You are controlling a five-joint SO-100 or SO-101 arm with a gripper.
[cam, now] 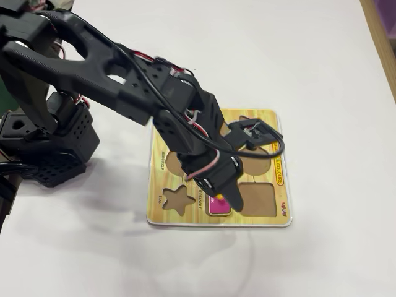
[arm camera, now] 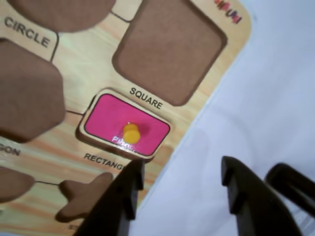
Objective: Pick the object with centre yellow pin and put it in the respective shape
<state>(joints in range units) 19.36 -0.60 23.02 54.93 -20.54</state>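
Note:
The object with centre yellow pin (arm camera: 110, 120) is a flat magenta piece with a pale wooden edge. It lies on the yellow wood-grain board (arm camera: 88, 64) just above the RECTANGLE label. It covers the respective shape, whose brown floor is hidden; I cannot tell whether the piece sits fully in. My gripper (arm camera: 182, 167) is open just below and to the right of the piece, over the board's edge and the white table, with nothing between its black fingers. In the fixed view the gripper (cam: 232, 198) hangs over the pink piece (cam: 218, 205) near the board's (cam: 185, 218) front edge.
Empty brown cutouts surround the piece: the square (arm camera: 170, 46) beside it, a star (arm camera: 83, 194), a circle (arm camera: 64, 12) and a many-sided one (arm camera: 24, 88). The arm's base (cam: 49, 142) stands left of the board on a white table (cam: 322, 62).

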